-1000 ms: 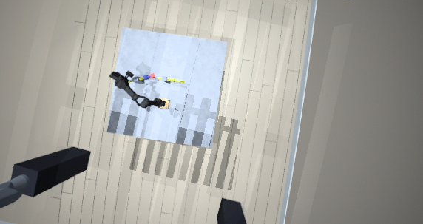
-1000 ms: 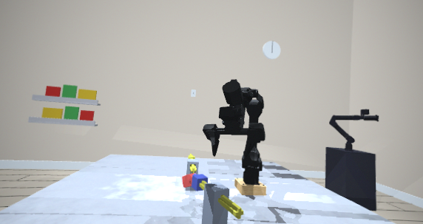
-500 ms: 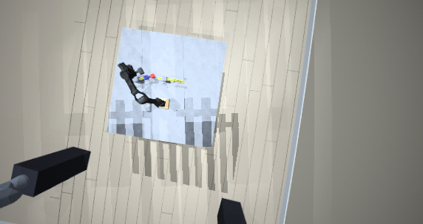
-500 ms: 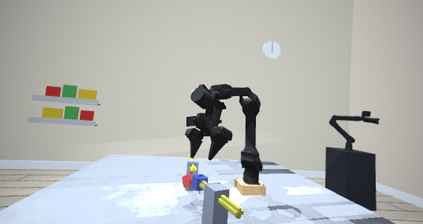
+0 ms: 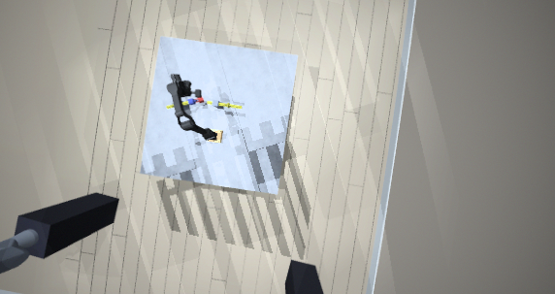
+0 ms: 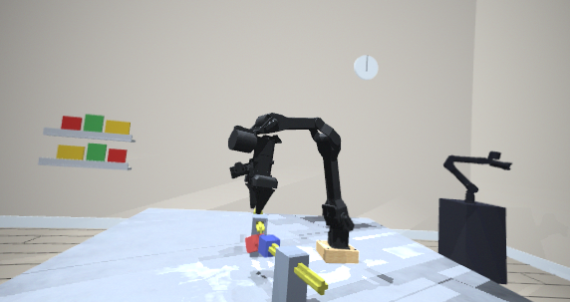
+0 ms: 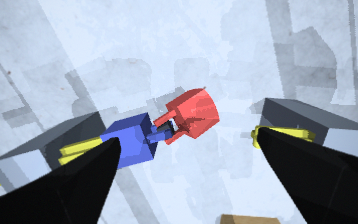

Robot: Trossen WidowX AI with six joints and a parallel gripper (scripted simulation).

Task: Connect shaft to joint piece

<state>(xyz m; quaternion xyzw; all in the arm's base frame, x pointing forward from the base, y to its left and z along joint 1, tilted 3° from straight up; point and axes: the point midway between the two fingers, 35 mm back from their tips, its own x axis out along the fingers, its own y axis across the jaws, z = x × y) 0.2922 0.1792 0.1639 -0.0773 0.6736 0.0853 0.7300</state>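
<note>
My gripper is open and empty. It points down, a little above the joint. The red joint piece hangs on a blue block at the end of one yellow shaft, which runs through a grey block. The second yellow shaft sits in the other grey block. Its tip stands apart from the red piece. In the wrist view my fingers straddle the joint without touching it.
The arm stands on a wooden base on the pale table. A black stand with a small camera arm is at the right. Wall shelves hold coloured boxes.
</note>
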